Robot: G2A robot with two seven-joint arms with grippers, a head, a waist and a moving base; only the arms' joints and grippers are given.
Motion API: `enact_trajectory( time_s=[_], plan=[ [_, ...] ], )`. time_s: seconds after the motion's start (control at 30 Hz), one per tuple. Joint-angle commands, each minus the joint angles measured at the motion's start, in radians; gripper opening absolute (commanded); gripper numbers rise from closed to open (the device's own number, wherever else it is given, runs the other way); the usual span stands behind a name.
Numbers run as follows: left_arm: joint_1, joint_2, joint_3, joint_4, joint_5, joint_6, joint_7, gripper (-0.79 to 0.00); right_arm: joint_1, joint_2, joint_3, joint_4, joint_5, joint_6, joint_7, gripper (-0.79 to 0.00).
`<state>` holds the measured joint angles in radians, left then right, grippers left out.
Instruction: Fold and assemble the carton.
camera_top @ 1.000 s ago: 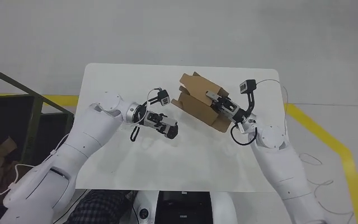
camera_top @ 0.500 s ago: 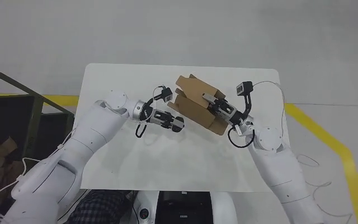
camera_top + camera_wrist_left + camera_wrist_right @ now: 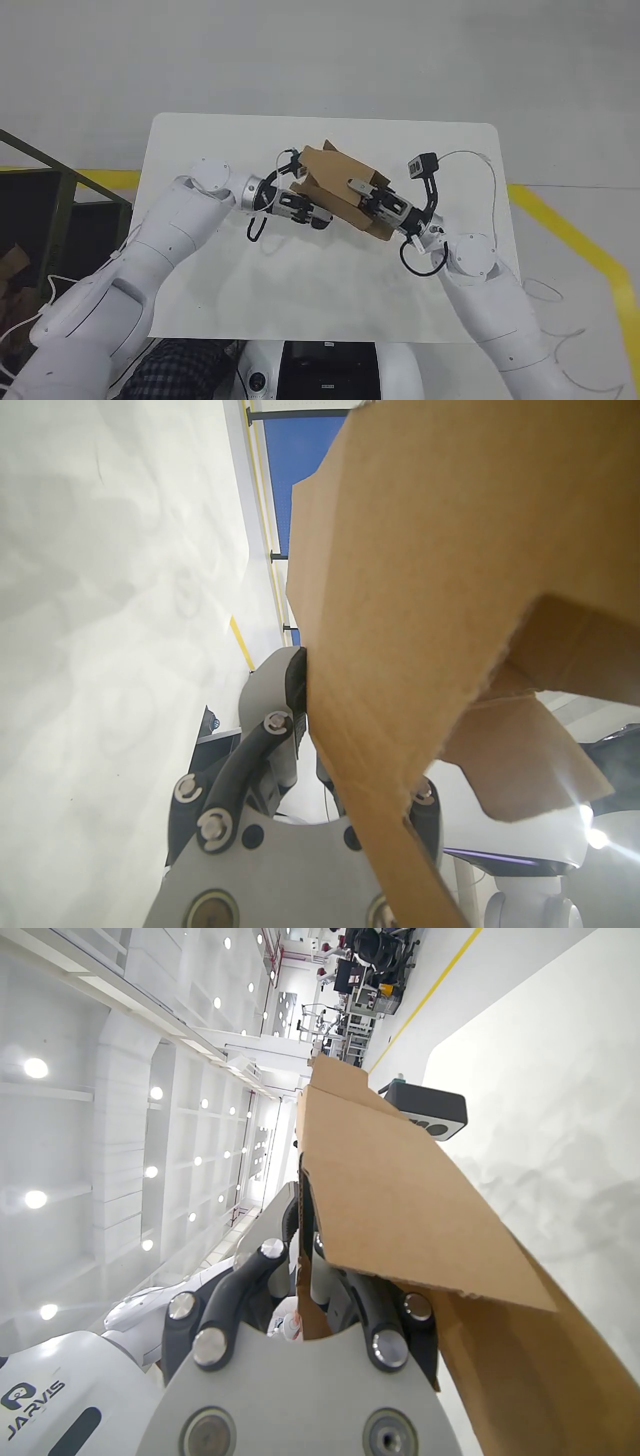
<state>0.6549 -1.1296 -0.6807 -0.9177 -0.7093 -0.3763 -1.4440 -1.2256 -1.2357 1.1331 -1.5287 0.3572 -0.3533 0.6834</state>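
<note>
The carton [image 3: 335, 170] is held up above the middle of the bench [image 3: 200, 140]. The left end effector [image 3: 318, 218] grips one side and the right end effector [image 3: 358, 187] the other, so both flanks are blocked. Bare bench surface lies open toward the robot and along the far edge.

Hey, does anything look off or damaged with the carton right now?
Only the carton: it is held askew to the table edges, half-formed, between the left gripper and right gripper, both clamped on its panels. One flap edge looks ragged; no tear beyond that shows.
</note>
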Motion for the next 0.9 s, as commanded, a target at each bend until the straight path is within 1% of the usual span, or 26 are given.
enact_trajectory(
  time_s=[0.0,0.37,0.63,0.87],
  plan=[
    [0.000,-0.001,-0.003,0.001,-0.001,-0.001,0.001,-0.785,-0.001,-0.001,-0.007,-0.002,0.001,0.009,0.008,-0.785],
    [0.003,-0.004,-0.013,-0.008,0.008,-0.002,0.002,-0.785,-0.009,-0.002,-0.026,-0.019,0.029,0.030,0.051,-0.785],
    [0.019,0.005,-0.030,-0.025,0.016,0.005,-0.005,-0.785,-0.005,0.007,0.040,-0.015,0.023,0.011,0.028,-0.785],
    [0.034,0.015,-0.046,-0.037,0.023,0.009,-0.009,-0.785,0.006,0.010,0.057,-0.003,0.020,0.025,0.045,-0.785]
  ],
)
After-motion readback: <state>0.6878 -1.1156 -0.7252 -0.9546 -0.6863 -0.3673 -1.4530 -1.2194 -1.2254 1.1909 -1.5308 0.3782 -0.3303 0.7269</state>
